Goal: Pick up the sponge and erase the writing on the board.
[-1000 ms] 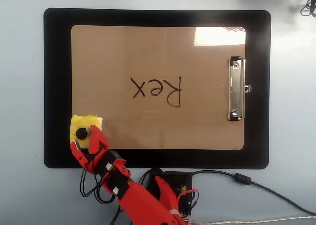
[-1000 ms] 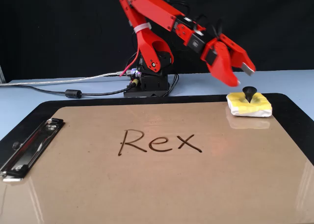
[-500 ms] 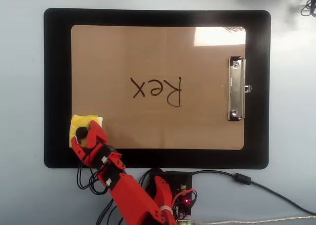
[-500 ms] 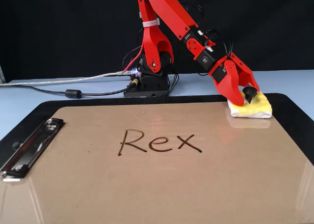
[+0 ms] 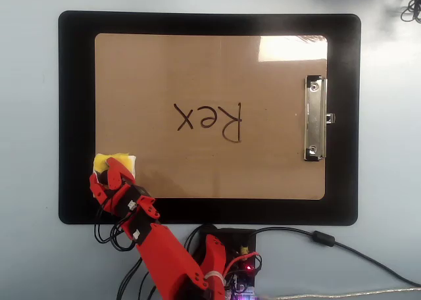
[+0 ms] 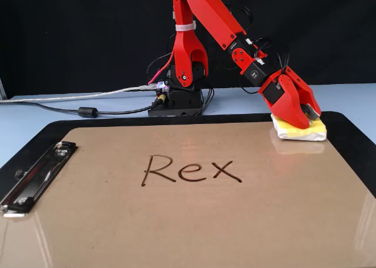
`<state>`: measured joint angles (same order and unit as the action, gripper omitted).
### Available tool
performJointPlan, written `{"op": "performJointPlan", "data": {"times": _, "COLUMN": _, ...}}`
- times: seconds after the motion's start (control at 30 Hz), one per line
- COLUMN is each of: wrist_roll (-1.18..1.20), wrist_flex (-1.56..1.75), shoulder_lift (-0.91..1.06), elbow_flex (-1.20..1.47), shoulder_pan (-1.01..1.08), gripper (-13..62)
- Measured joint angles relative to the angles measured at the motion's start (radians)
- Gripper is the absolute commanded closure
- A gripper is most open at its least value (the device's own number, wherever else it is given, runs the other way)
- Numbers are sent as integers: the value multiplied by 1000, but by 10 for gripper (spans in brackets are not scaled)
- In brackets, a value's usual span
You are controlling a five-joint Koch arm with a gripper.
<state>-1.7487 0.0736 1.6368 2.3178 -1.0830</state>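
The yellow sponge (image 5: 118,160) (image 6: 295,133) lies on the brown board (image 5: 197,63) (image 6: 176,227), at the board's lower left corner in the overhead view and its far right corner in the fixed view. My red gripper (image 5: 109,175) (image 6: 305,115) sits down on top of the sponge. Its jaws are drawn in around the sponge's black knob, which they hide. Only the sponge's edges show around it. The dark writing "Rex" (image 5: 209,120) (image 6: 191,170) is in the middle of the board, well away from the sponge.
The board rests on a larger black mat (image 5: 75,116) (image 6: 352,140). A silver clip (image 5: 315,118) (image 6: 35,177) holds one short end. The arm's base (image 5: 227,247) (image 6: 179,100) and its cables (image 6: 82,111) stand just beyond the mat's edge.
The gripper came down from above the sponge onto it. Its jaws went around the knob and closed in, so the knob no longer shows. The sponge has stayed in place.
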Motion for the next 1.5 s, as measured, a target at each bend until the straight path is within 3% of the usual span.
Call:
{"op": "performJointPlan", "data": {"times": 0.13, "wrist_roll": 0, "wrist_flex": 12, "shoulder_lift": 5, "elbow_flex": 15, "shoulder_pan": -2, "gripper": 196}}
{"op": "performJointPlan", "data": {"times": 0.37, "wrist_roll": 2, "wrist_flex": 44, "shoulder_lift": 5, "elbow_flex": 43, "shoulder_pan": -14, "gripper": 175}}
{"op": "performJointPlan", "data": {"times": 0.47, "wrist_roll": 2, "wrist_flex": 57, "shoulder_lift": 6, "elbow_flex": 64, "shoulder_pan": -15, "gripper": 236}}
{"op": "performJointPlan", "data": {"times": 0.7, "wrist_roll": 46, "wrist_flex": 67, "shoulder_lift": 23, "elbow_flex": 81, "shoulder_pan": 46, "gripper": 574}}
{"op": "performJointPlan", "data": {"times": 0.97, "wrist_roll": 107, "wrist_flex": 55, "shoulder_lift": 40, "elbow_flex": 69, "shoulder_pan": 89, "gripper": 574}}
{"op": "performJointPlan", "data": {"times": 1.17, "wrist_roll": 104, "wrist_flex": -259, "shoulder_lift": 272, "elbow_flex": -44, "shoulder_pan": 156, "gripper": 574}}
{"op": "performJointPlan", "data": {"times": 1.37, "wrist_roll": 103, "wrist_flex": -917, "shoulder_lift": 643, "elbow_flex": -192, "shoulder_pan": 476, "gripper": 575}}
{"op": "performJointPlan", "data": {"times": 1.5, "wrist_roll": 104, "wrist_flex": -1026, "shoulder_lift": 661, "elbow_flex": -199, "shoulder_pan": 801, "gripper": 575}}
